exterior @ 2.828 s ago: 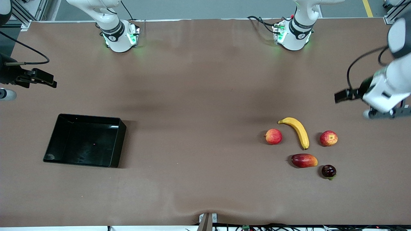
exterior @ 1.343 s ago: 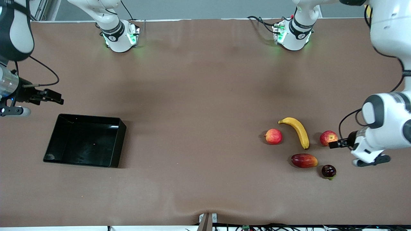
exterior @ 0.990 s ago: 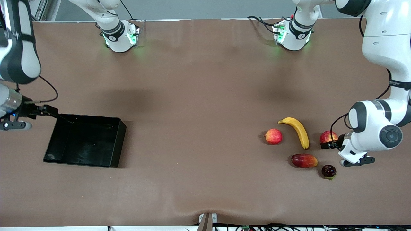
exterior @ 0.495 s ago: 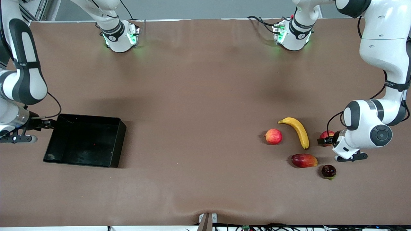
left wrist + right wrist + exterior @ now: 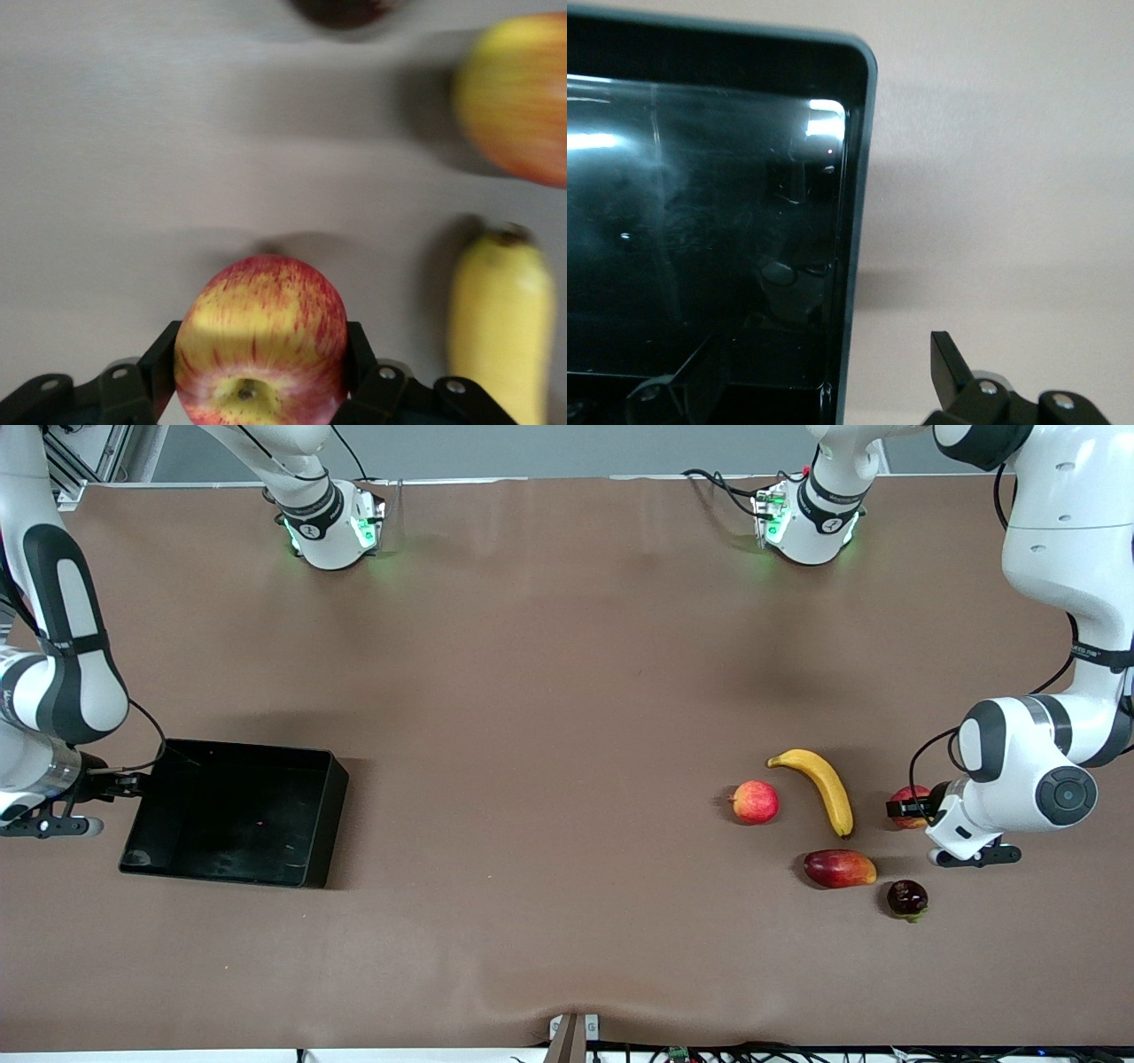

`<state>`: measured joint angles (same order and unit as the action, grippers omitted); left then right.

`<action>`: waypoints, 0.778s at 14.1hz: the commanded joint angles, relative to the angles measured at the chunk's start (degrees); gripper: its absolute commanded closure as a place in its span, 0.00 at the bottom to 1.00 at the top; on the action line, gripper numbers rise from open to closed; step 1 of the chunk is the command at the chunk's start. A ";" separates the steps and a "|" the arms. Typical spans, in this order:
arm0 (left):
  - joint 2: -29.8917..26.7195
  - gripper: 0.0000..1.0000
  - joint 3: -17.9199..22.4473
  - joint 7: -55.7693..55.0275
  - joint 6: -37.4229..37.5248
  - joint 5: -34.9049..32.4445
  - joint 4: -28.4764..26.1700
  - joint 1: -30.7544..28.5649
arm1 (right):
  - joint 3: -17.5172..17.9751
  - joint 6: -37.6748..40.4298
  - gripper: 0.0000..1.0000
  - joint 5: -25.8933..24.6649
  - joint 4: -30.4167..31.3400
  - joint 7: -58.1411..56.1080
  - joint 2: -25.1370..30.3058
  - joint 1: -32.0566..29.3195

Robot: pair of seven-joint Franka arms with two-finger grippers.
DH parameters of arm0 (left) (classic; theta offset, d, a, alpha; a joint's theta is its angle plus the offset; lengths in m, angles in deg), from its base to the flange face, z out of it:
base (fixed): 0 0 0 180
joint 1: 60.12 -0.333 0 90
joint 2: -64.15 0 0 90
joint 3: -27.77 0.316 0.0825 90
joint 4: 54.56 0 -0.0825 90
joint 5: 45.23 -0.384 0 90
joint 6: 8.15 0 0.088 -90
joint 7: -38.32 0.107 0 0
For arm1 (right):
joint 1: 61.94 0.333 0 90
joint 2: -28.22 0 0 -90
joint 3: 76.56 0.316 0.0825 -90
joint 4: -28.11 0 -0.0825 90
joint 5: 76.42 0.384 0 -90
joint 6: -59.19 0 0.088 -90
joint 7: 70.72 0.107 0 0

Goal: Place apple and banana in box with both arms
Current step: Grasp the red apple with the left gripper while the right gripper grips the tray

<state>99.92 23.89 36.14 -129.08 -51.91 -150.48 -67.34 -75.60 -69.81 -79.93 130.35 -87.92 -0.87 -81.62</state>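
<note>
On the brown table (image 5: 549, 691), the apple (image 5: 907, 800) lay beside the banana (image 5: 826, 786), clasped between the left gripper (image 5: 905, 809) fingers; lifting toward the box (image 5: 328, 815) seemed next. The right gripper (image 5: 124, 785), spread, hovered over the box's wall.

apple (image 5: 907, 807) 1 | banana (image 5: 825, 786) 1 | box (image 5: 232, 813) 1 | other fruits (image 5: 754, 802) 3 | arms (image 5: 1028, 775) 2

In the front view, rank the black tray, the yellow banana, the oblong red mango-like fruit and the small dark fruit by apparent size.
1. Shallow black rectangular tray
2. Curved yellow banana
3. Oblong red mango-like fruit
4. Small dark round fruit

All lie on the table at similar depth, so the order looks reliable.
</note>
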 commanded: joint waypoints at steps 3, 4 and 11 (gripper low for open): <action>-8.42 1.00 -4.99 -1.60 11.22 3.23 2.48 0.19 | 1.23 -1.00 0.29 1.14 -1.42 -2.31 -3.33 -1.50; -8.69 1.00 -6.22 -2.65 13.77 4.46 4.24 0.19 | 1.14 -0.91 0.64 1.14 -1.25 -2.32 -3.34 -1.50; -9.05 1.00 -18.08 -18.19 20.83 5.00 11.55 0.63 | 1.40 5.55 1.00 1.23 -1.42 -1.44 -1.68 -0.45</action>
<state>90.45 7.69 21.56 -109.70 -47.57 -140.41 -66.74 -75.19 -69.61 -79.53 129.73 -88.82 -3.81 -81.84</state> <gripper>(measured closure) 0.247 0.930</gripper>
